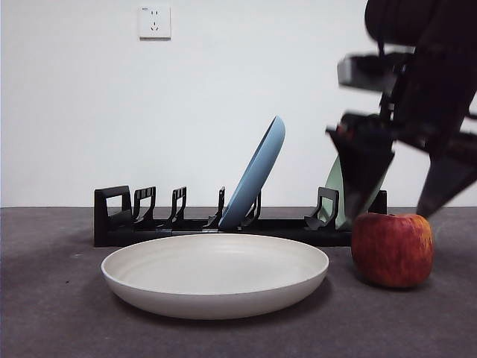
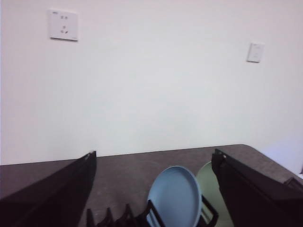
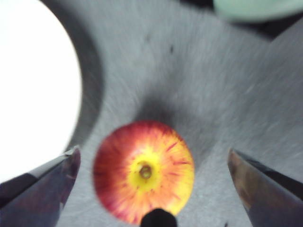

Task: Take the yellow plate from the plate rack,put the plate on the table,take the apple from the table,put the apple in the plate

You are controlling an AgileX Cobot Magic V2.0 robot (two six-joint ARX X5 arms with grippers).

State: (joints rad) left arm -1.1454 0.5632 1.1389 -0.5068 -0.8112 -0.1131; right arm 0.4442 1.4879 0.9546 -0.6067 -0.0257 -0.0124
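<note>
The table (image 1: 59,313) is dark grey and a little rough, and it fills the bottom of the front view. Behind it is a plain white wall (image 1: 186,112). A white wall socket (image 1: 154,22) sits near the upper left of the front view. No words or labels can be read anywhere.

The yellow plate (image 1: 215,274) lies flat on the table in the lower middle of the front view. It looks cream white. Behind it stands the long black plate rack (image 1: 119,220). A light blue plate (image 1: 256,173) leans in the rack near the middle of the picture. A pale green plate (image 1: 335,190) stands at the rack's right end, partly hidden by the arm.

The apple (image 1: 393,248) is red with yellow streaks. It sits on the table at the lower right of the front view, just beside the yellow plate but not touching it.

The right tool (image 1: 391,212) comes down from the upper right of the front view. Its two black jaws are spread wide, one on each side just above the apple, and they hold nothing.

The left tool (image 2: 154,189) is up high, looking over the rack. Its jaws are also spread wide apart and hold nothing.
</note>
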